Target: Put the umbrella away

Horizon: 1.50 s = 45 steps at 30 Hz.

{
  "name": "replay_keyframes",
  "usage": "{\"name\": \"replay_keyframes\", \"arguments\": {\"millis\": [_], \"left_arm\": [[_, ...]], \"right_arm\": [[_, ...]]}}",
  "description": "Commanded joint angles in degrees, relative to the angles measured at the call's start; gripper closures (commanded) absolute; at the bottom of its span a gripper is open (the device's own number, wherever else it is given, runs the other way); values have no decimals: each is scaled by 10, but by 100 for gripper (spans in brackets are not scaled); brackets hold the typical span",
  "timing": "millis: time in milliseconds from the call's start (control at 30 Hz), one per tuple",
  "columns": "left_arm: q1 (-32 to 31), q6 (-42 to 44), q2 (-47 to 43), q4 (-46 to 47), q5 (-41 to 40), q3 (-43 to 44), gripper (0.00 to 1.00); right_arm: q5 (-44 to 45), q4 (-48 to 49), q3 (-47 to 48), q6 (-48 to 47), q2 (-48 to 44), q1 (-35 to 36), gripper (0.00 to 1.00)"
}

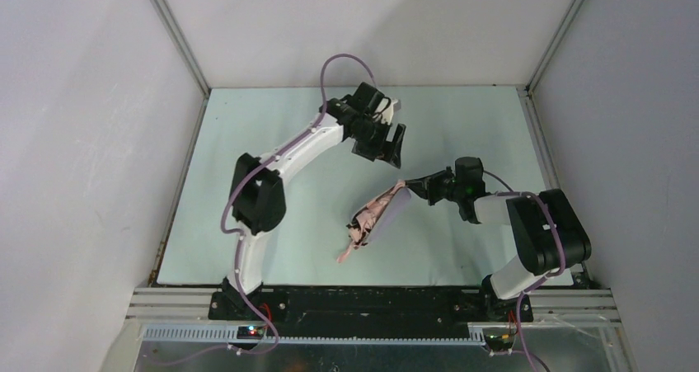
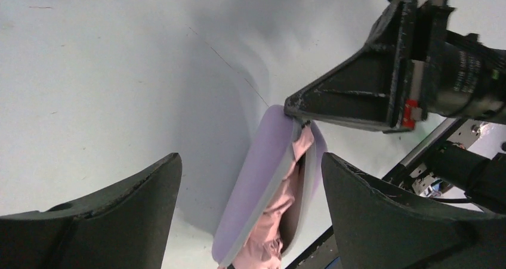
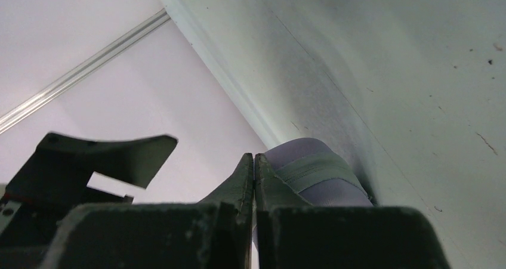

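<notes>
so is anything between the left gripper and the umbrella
Nothing visible does. The left gripper hangs open above the umbrella, whose pink fabric shows through the gap of the lilac hard case. The right gripper, shut, sits at the case's end, beside that path.

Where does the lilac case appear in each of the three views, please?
Top external: lilac case near centre, beside the pink umbrella.
Left wrist: lower centre, umbrella fabric inside.
Right wrist: lower centre, partly hidden.
Shared landmark: the shut right tool at the case's end.
</notes>
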Motion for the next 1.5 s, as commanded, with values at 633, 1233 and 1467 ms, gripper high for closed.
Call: {"name": "replay_keyframes", "arguments": {"millis": [633,1233,1467], "left_arm": [[-35,58,85,-81,-53,-21,19],[-39,26,15,-33,-73,-111,27],[-26,-18,-56,-1,18,-135,11]], "right_arm": [[10,31,17,6,7,10,100],[12,51,18,3,-3,6,100],[6,36,18,-17,-7,2,100]]}}
